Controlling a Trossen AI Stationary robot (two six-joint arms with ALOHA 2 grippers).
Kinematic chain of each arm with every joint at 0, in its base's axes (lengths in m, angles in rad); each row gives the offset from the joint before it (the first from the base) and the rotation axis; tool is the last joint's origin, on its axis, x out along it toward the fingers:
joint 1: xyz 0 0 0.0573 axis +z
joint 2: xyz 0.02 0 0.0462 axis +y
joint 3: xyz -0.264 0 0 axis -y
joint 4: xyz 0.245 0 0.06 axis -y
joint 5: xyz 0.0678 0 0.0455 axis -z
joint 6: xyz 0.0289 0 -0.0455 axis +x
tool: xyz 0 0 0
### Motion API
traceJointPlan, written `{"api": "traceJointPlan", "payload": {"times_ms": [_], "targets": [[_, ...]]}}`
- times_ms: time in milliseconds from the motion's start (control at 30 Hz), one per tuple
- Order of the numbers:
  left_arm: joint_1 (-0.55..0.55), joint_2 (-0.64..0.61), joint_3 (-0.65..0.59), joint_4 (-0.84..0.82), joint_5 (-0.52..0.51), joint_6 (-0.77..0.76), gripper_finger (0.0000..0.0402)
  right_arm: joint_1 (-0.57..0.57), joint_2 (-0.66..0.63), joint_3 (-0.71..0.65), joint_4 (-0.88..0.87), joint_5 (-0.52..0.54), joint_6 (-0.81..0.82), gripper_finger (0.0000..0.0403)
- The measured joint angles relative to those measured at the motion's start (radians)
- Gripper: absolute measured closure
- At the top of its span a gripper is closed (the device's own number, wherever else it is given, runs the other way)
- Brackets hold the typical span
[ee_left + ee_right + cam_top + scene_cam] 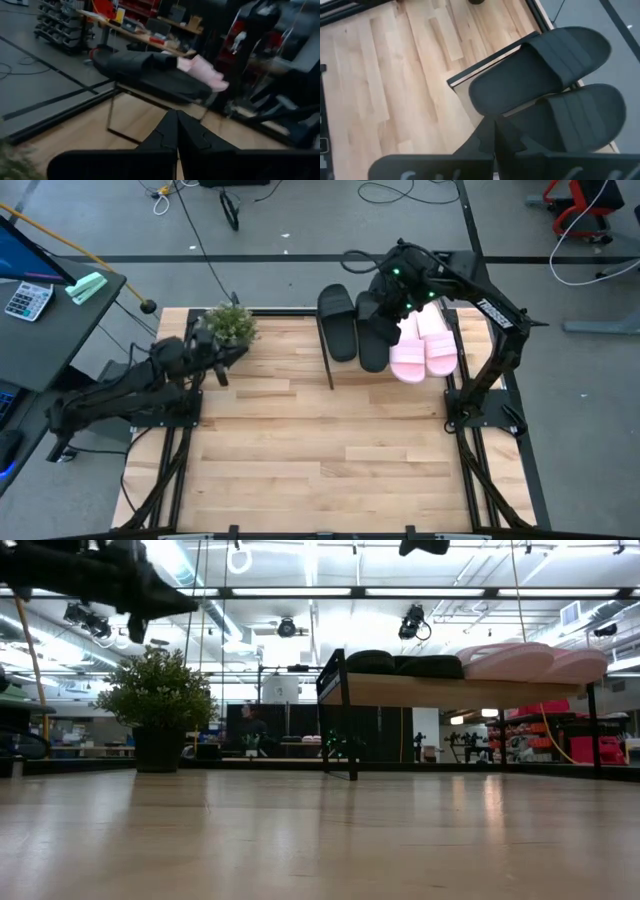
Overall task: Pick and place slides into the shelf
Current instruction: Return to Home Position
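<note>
Four slides, two black, two pink, lie side by side on the shelf at the table's one o'clock. The right end effector hangs just above the black pair, pinched closed and empty; best lift straight up before retreating. The left end effector, also closed, moves at ten o'clock.

High view: looks straight down on the whole tabletop from well above. Low view: sits at board level, faces across toward the shelf and the room. Left wrist view: peers past the left gripper, shelf well beyond the fingertips. Right wrist view: looks down past the right gripper, black slides just beyond its fingertips. Shares the shelf across all four.
</note>
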Motion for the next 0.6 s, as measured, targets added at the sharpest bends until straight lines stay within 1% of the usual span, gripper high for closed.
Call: {"api": "traceJointPlan", "payload": {"times_ms": [67,200,400,500,600], "targets": [[-0.057,-0.048,-0.021,0.005,-0.053,-0.037,0.0398,0.013,0.004,0.000,0.000,0.004,0.018,0.0403],[-0.198,-0.119,-0.044,0.005,-0.199,-0.065,0.0399,0.026,0.006,0.000,0.000,0.022,0.047,0.0403],[-0.404,-0.140,-0.050,-0.015,-0.401,-0.028,0.0399,0.025,0.006,0.000,0.001,0.024,0.072,0.0403],[-0.465,-0.140,-0.050,-0.027,-0.459,-0.007,0.0399,0.024,0.006,0.000,0.001,0.031,0.072,0.0403],[-0.484,-0.150,-0.050,-0.025,-0.463,0.053,0.0400,0.021,0.006,0.000,0.001,0.040,0.070,0.0403]]}}
